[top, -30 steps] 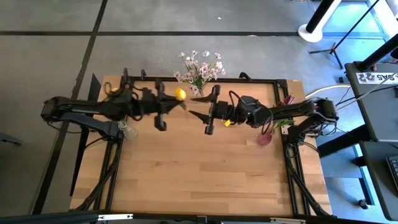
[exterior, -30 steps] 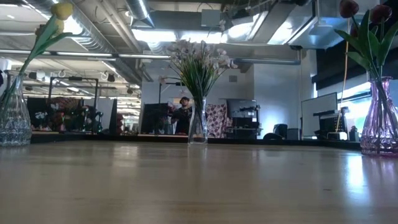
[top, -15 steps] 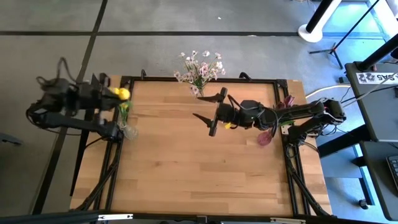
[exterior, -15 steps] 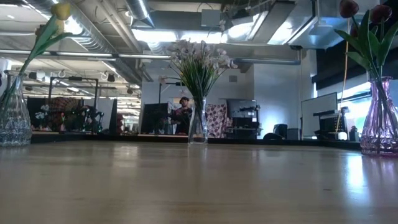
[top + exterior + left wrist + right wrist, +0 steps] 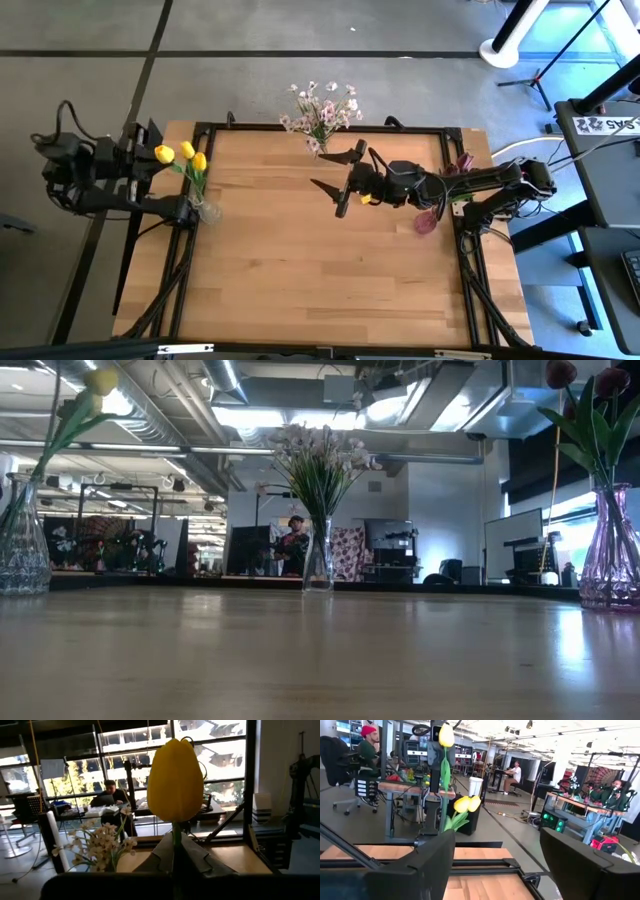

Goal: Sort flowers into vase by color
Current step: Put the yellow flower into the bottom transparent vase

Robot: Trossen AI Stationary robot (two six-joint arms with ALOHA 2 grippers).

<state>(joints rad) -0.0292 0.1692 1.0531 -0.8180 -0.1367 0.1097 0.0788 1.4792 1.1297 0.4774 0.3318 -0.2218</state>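
From overhead I see my left gripper (image 5: 140,160) pulled back to the far left of the frame, off the table's (image 5: 300,260) left edge, its jaws pinched tight on the stem of a yellow tulip (image 5: 164,154). In the left wrist view that bloom (image 5: 175,780) stands upright right in front of the lens, its stem running down between the dark fingers (image 5: 200,862). A second yellow tulip (image 5: 199,161) sits just beside it, leaning up out of the clear glass vase (image 5: 207,211) at the table's left edge; I think a third yellow head lies between them, but I can't be sure from above.

My right gripper (image 5: 338,173) hovers over the upper middle of the table with its jaws spread wide and nothing between them. The spray of pale pink-white blossoms (image 5: 322,113) stands in a narrow vase (image 5: 318,558) at the table's far edge, top centre. The dark maroon tulips (image 5: 590,395) are in the pink vase (image 5: 426,221) at the right edge, under the right arm.
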